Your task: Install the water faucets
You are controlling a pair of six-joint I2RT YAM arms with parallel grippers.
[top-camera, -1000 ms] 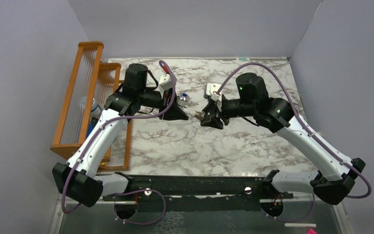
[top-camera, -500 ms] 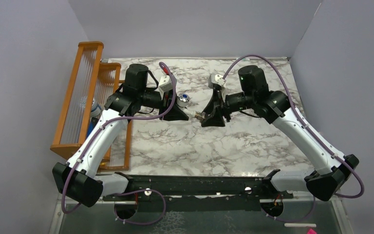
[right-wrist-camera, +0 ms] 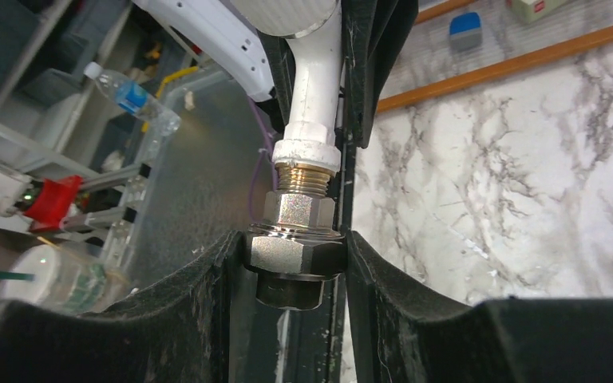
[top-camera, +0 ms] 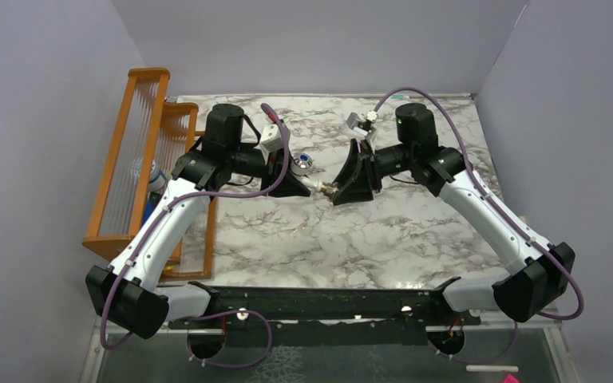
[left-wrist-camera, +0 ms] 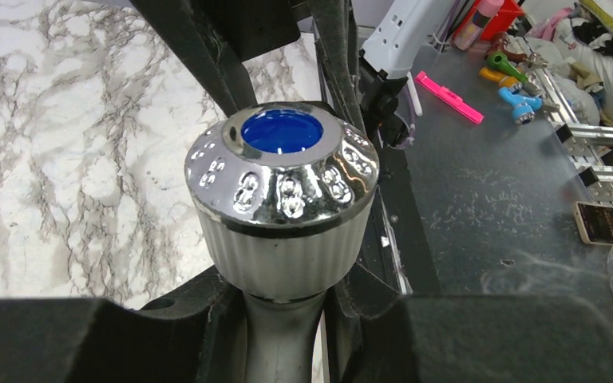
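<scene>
Wrist of right arm [top-camera: 479, 207] rolled over since a second ago, elbow swung inward, right jaws clamped on nut [right-wrist-camera: 295, 255] now seated on threaded end of tap [left-wrist-camera: 282, 195], tap unmoved in left jaws' tight grip above bench [top-camera: 327, 239].

Scanning every view for lettering: nothing legible. The bottle [right-wrist-camera: 130, 96] in the right wrist view wears a blue label, too blurred to read. The faucet [left-wrist-camera: 282, 183] carries just a plain blue dot.
</scene>
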